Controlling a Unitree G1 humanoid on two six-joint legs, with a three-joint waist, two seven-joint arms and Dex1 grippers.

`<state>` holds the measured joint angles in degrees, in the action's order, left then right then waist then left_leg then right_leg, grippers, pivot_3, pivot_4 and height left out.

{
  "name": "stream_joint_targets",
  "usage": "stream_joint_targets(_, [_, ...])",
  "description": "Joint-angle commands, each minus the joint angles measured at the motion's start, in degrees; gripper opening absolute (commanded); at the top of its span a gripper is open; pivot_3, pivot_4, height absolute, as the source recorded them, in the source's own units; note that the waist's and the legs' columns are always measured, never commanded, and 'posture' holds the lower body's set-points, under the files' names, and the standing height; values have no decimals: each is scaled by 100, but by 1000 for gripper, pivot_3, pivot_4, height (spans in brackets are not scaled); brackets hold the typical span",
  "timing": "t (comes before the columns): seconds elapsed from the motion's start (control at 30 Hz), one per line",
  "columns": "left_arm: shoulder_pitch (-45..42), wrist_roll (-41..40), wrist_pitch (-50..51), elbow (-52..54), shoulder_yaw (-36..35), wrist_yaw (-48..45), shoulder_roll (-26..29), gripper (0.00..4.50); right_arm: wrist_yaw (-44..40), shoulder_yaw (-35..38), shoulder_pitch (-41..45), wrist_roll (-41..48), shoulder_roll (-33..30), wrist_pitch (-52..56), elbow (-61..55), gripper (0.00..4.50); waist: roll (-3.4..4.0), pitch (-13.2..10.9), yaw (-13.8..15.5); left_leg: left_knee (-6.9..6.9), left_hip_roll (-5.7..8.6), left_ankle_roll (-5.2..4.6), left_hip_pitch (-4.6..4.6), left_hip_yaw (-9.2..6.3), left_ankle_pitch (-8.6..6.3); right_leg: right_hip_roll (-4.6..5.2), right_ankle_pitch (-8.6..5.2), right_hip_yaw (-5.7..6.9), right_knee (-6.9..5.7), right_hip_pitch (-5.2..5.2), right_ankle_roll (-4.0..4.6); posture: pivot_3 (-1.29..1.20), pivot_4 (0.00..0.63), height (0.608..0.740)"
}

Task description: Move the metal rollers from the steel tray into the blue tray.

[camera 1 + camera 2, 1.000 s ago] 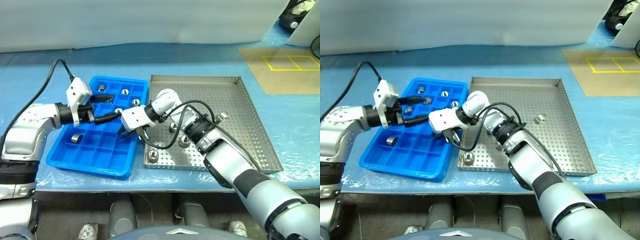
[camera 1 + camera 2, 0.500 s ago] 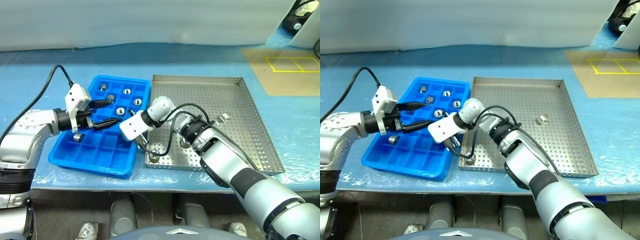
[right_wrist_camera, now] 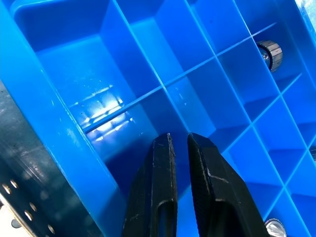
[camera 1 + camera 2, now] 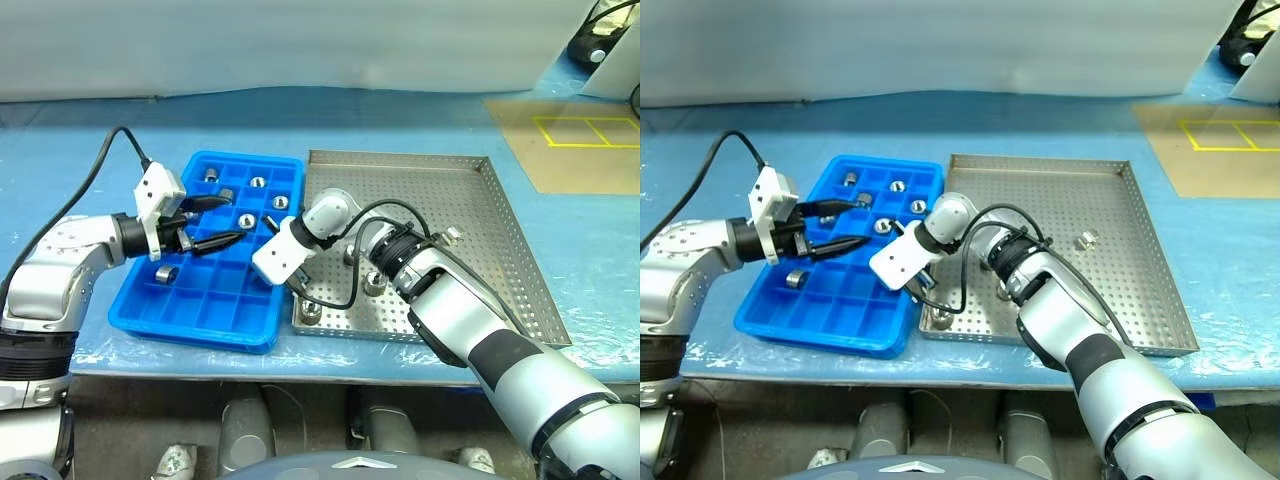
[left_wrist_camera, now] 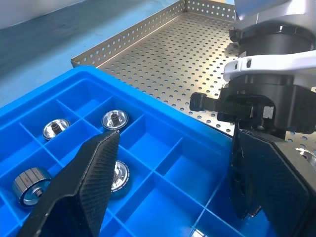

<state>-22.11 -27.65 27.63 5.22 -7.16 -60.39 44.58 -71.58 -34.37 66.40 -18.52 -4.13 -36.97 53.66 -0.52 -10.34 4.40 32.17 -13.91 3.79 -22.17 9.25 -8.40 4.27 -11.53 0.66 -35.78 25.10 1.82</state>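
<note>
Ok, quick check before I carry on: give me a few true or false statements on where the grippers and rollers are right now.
1. The right gripper is shut, with no roller between its fingers. True.
2. The right gripper points into a compartment of the blue tray that already holds a roller. False: the compartment under its fingers looks bare.
3. The left gripper is open above the blue tray. True.
4. The steel tray has no rollers in it. False: a few metal rollers still lie on its perforated floor.
5. Several rollers already sit in the blue tray's compartments. True.
</note>
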Motion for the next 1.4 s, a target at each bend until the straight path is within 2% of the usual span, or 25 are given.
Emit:
stream_joint_targets(0.03, [-122, 9, -125, 42, -37, 18, -3, 4100, -230, -68, -7, -70, -167, 26, 18, 451, 0, 0, 4, 0, 0, -2, -2, 0, -1, 0, 0, 0, 2, 0, 0, 59, 150, 740])
stream_joint_targets(0.53, [-159, 34, -164, 29, 67, 73, -97, 4100, -323, -47, -28, -74, -348, 26, -52, 451, 0, 0, 20, 4, 2, -6, -2, 0, -4, 3, 0, 0, 3, -4, 0, 46, 150, 740])
stream_joint_targets(0.73, [-196, 30, -152, 75, 140, 116, -169, 4100, -207, 325, 77, 299, -268, 312, -107, 451, 0, 0, 19, 4, 2, -6, -2, 0, -4, 3, 0, 0, 2, -3, 0, 44, 150, 740])
stream_joint_targets(0.9, [-235, 42, -176, 65, 269, 118, -329, 4100, -545, 1326, 43, 1432, -492, 1966, -778, 451, 0, 0, 2, 3, -1, -6, -5, 0, -3, -1, 0, 0, 2, 2, 0, 22, 150, 740])
stream_joint_targets(1.03, [-359, 57, -222, -87, 368, 44, -420, 4100, -769, 1697, -320, 1817, -1026, 3114, -1655, 451, -1, 1, -10, 0, -3, -6, -6, 0, -4, -5, 0, 2, 6, 2, 0, -10, 150, 740])
stream_joint_targets(1.2, [-767, 265, -445, -512, 785, -179, -700, 4100, 57, 2273, -1001, 1929, -1726, 4231, -2482, 451, -1, 0, -14, 3, 0, -5, -5, 2, -3, -4, 1, -3, 8, 1, 0, -76, 150, 740])
stream_joint_targets(1.37, [-1182, 422, -716, -940, 1149, -473, -1059, 4100, 839, 2950, -1836, 2333, -2041, 5421, -3627, 451, -1, 0, -65, 0, 1, 13, 0, 6, 8, -8, 1, -12, 8, 3, -2, -158, 150, 740])
stream_joint_targets(1.4, [-1310, 480, -790, -1110, 1243, -527, -1175, 4100, 983, 3118, -2063, 2423, -2134, 5619, -3869, 639, -1, 0, -82, -1, 1, 14, 1, 8, 9, -8, 1, -13, 8, 5, -2, -172, 150, 740])
